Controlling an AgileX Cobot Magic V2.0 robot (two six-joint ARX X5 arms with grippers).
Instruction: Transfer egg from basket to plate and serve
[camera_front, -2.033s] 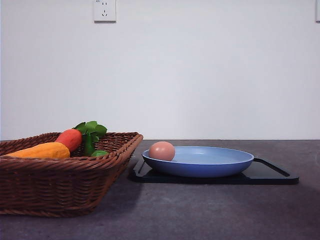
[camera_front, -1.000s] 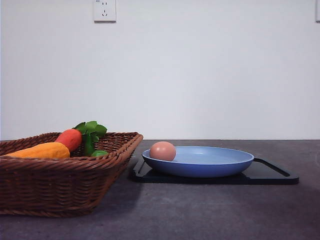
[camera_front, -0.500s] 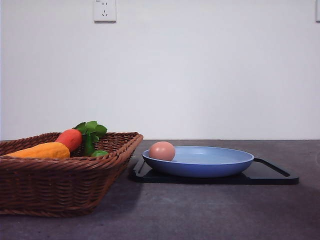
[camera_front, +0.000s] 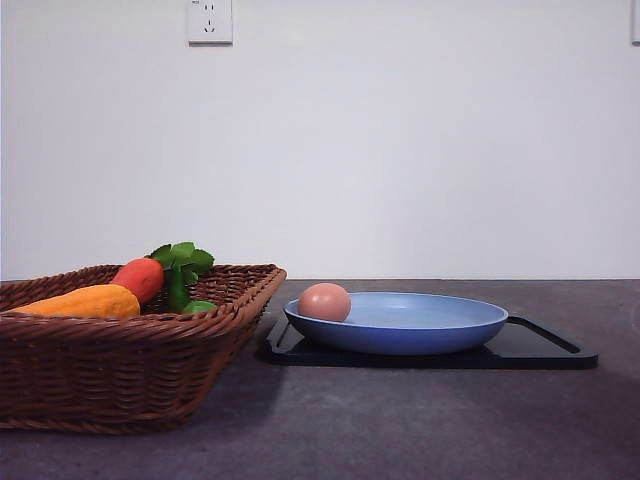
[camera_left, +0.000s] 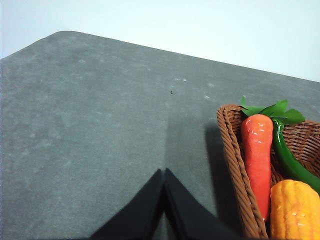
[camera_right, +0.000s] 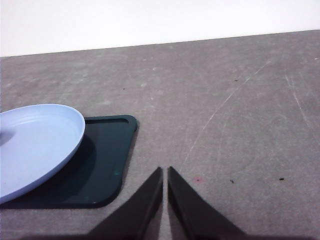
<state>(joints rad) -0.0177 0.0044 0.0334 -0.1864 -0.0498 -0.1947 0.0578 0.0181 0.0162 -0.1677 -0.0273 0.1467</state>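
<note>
Egg (camera_front: 325, 301) rests in the light-blue plate (camera_front: 420, 335) on the black tray (camera_front: 545, 348); transfer apparently done. Both grippers' fingers (camera_left: 164, 210) (camera_right: 164, 205) pressed together, empty. I'd next grasp the tray to serve.

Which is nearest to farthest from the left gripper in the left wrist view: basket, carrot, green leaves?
From the left gripper, shut over bare table:
1. Basket: its woven rim comes closest, beside the fingers.
2. Carrot: lying just inside that rim.
3. Green leaves: at the carrot's far end, over the basket's back corner.
</note>
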